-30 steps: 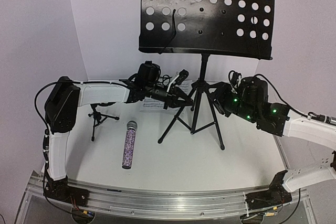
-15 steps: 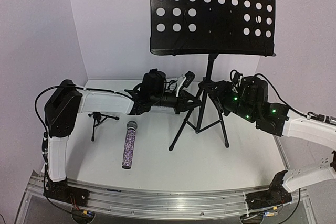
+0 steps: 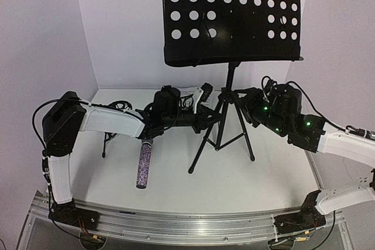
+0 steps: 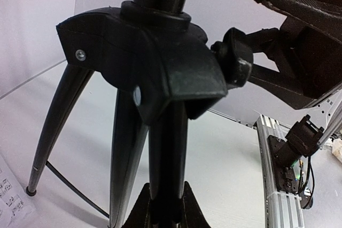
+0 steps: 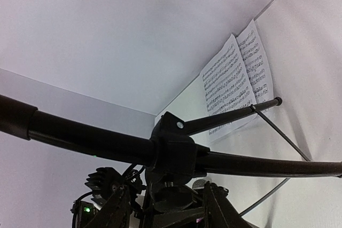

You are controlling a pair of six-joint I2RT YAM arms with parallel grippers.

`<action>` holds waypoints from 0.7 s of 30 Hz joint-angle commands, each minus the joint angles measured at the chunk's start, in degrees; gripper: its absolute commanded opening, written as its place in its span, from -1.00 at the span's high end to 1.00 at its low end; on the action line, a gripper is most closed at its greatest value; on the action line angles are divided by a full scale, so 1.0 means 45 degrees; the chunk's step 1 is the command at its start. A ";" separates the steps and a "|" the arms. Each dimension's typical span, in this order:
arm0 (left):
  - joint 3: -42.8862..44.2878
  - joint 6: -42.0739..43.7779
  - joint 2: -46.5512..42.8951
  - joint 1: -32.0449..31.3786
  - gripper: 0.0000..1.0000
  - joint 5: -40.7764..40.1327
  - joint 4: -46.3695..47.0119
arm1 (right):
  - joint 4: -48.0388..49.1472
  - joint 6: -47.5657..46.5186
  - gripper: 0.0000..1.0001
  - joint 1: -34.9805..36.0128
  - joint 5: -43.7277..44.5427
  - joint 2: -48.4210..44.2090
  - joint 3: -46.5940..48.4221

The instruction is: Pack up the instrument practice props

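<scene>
The tall black music stand has its perforated desk [image 3: 234,16] high at the back and its tripod [image 3: 221,136] on the table. My left gripper [image 3: 206,120] [image 4: 166,209] is shut on one tripod leg [image 4: 168,153] just below the hub [image 4: 144,62]. My right gripper [image 3: 243,102] [image 5: 164,196] stands open with the hub's knob [image 5: 171,193] [image 4: 235,62] between its fingers, gaps showing on both sides. The glittery purple microphone [image 3: 143,165] lies left of the tripod, its head under my left arm. The small mic stand [image 3: 105,141] is mostly hidden behind that arm. Sheet music [image 5: 235,78] [image 4: 9,202] lies at the back.
White walls [image 3: 123,27] close the back and both sides of the table. The aluminium rail [image 3: 187,223] with both arm bases runs along the near edge. Cables [image 3: 120,105] hang by my left arm.
The music stand has turned a little and shifted slightly left. My left arm shifted, now covering the microphone's head. The right gripper narrowed a little around the knob.
</scene>
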 commanded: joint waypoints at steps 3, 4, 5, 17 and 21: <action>-0.0487 -0.0672 -0.0003 -0.0346 1.00 -0.0116 0.0124 | -0.0272 0.1364 0.11 0.0054 -0.0125 0.0175 0.0326; -0.0477 -0.0672 0.0001 -0.0354 1.00 -0.0131 0.0179 | -0.0276 0.1424 0.12 0.0051 -0.0288 0.0255 0.0369; -0.0482 -0.0672 -0.0006 -0.0366 1.00 -0.0120 0.0214 | -0.0277 0.1478 0.16 0.0053 -0.0457 0.0346 0.0451; -0.0524 -0.0386 -0.0001 -0.0379 1.00 -0.0132 0.0343 | -0.0277 0.1770 0.45 0.0053 -0.0435 0.0584 0.0653; -0.0558 -0.0330 0.0020 -0.0375 1.00 -0.0107 0.0269 | -0.0277 0.1491 0.52 0.0051 -0.0053 0.0718 0.0763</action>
